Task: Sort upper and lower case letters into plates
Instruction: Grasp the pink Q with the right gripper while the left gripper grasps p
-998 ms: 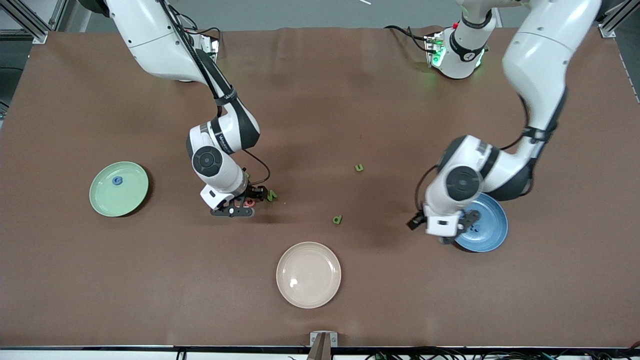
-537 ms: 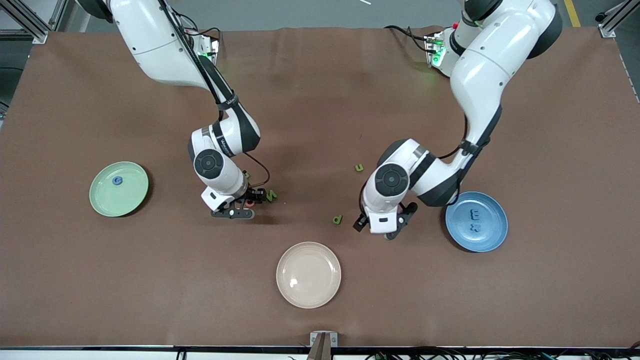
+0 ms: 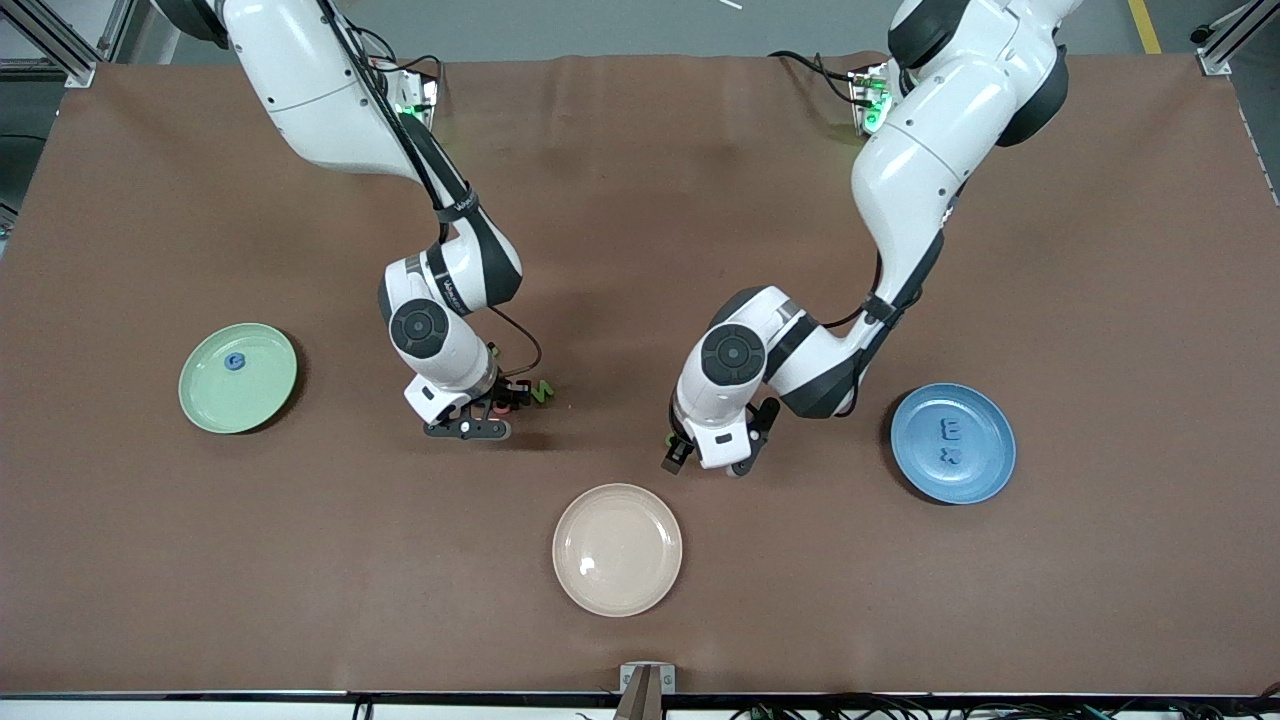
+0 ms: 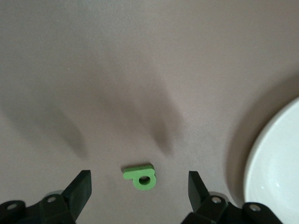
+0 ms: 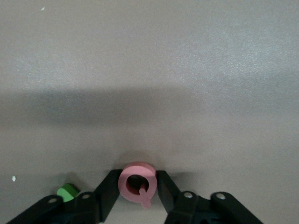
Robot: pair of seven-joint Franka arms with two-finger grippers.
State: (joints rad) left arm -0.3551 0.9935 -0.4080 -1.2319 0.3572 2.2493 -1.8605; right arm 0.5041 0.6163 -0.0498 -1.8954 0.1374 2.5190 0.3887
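Observation:
My right gripper (image 3: 497, 407) is closing on a pink letter Q (image 5: 138, 183), low over the table near the middle. A green letter (image 3: 543, 391) lies right beside it, and it also shows in the right wrist view (image 5: 68, 191). My left gripper (image 3: 708, 458) is open above a small green letter (image 4: 140, 176), which lies flat on the table between its fingers (image 4: 79, 191). The mint green plate (image 3: 262, 396) holds one blue letter (image 3: 234, 362). The blue plate (image 3: 978, 474) holds two blue letters (image 3: 947, 431).
A cream-beige plate (image 3: 617, 560) sits near the front camera, close to my left gripper, and its rim shows in the left wrist view (image 4: 275, 177). The brown table mat (image 3: 640, 200) covers the whole table.
My left arm has swung from over the blue plate toward the middle of the table and now hovers over the green letter. My right gripper has barely moved.

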